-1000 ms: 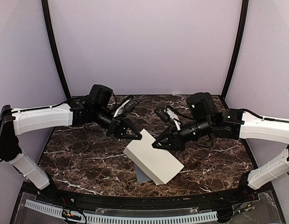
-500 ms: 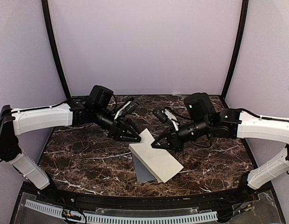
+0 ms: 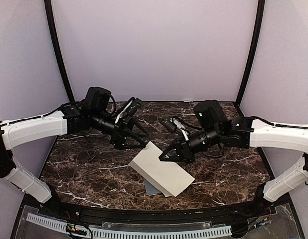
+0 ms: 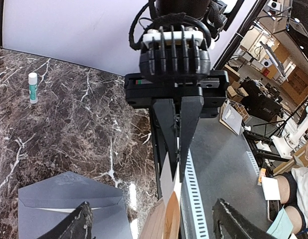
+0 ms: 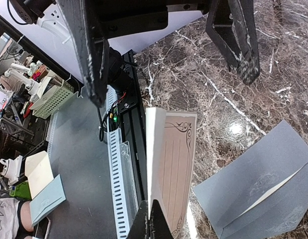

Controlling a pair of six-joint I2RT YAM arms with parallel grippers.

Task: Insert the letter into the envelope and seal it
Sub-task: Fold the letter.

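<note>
While my right hand [image 3: 163,157] pinches the folded cream paper letter [image 3: 161,173] above the slate-grey paper envelope [image 3: 152,188] on the marble tabletop [image 3: 84,169] and my left hand [image 3: 136,144] stands wide open, empty, I judge inserting and sealing are both not yet done.

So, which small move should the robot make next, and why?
Probably the left end effector should close on the letter, so the right one can let go and re-grip. The right one is shut on the folded letter's edge. The envelope lies flat on the table with its flap open, partly under the letter. The left end effector stands open, apart from both.
</note>
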